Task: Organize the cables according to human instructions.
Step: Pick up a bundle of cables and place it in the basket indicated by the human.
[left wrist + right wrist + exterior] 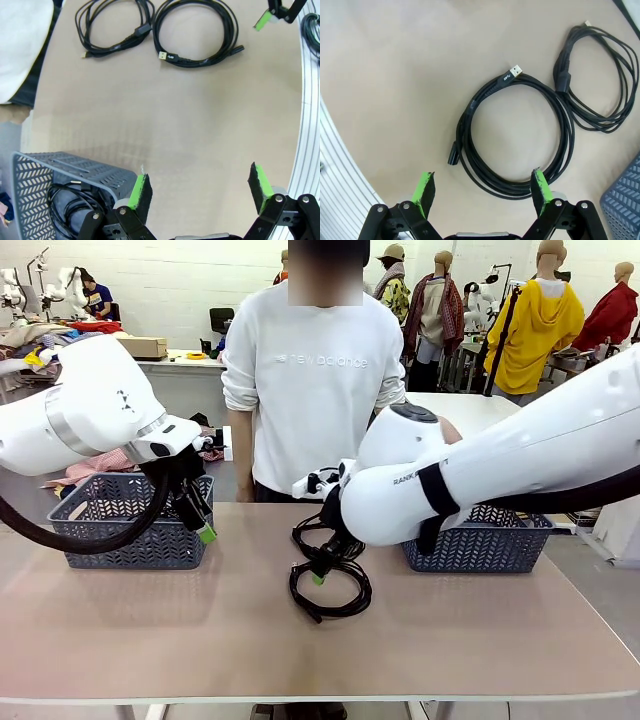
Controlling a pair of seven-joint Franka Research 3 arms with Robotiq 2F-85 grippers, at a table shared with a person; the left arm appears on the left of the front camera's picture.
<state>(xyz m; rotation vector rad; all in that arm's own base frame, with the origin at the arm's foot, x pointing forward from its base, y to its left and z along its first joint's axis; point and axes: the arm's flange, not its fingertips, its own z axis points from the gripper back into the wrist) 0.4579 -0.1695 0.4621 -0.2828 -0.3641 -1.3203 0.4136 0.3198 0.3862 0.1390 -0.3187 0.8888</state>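
Both my left end effector [200, 192] and right end effector [482, 190] gape wide and empty, one coiled black cord [64, 200] lies in the grey mesh basket [75, 164] at lower left, and a black USB cable coil [468, 111] and a thinner black coil [563, 80] lie at the centre of the beige tabletop [395, 75], so I judge the sorting partly done.

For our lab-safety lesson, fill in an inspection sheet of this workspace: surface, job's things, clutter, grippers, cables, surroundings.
Surface: tan table, smooth.
Job's things: two coiled black cables lie side by side mid-table, the nearer coil and the farther coil; a third coil lies in the left basket; the right basket hides its contents.
Clutter: nothing seen.
Grippers: left gripper, jaws open, beside the left basket; right gripper, jaws open, above the nearer coil, holding nothing.
Cables: thick black hose loops from the left arm in front of the left basket.
Surroundings: person in a white top stands at the far side.
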